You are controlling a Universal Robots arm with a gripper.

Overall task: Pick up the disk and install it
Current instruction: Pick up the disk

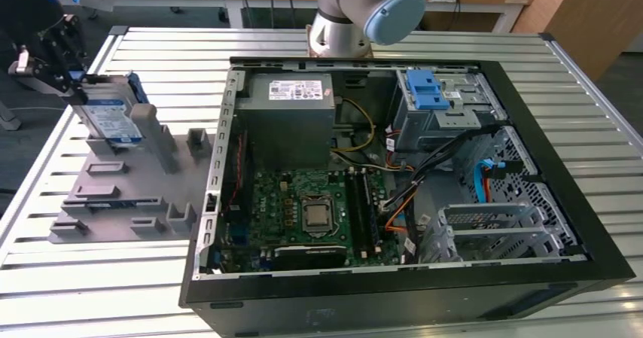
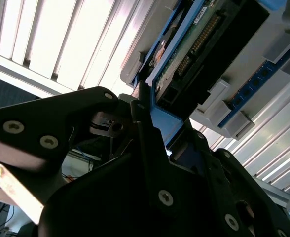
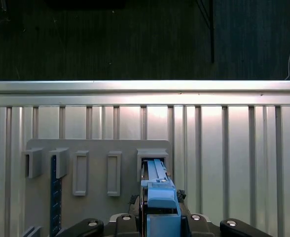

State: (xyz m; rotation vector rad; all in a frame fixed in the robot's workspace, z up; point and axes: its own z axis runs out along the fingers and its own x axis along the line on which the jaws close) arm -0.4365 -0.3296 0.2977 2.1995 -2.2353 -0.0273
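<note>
Gripper (image 1: 68,80) clasps the upright disk (image 1: 107,117) by its top edge.

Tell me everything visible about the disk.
The disk is a flat silver metal slab with a white-and-blue label, framed by a blue plastic bracket. The second wrist view shows a green circuit board on its other face. It stands on edge in a slot of the grey holder at the exterior view's left, outside the computer case. The gripper is clamped on its upper end.
</note>
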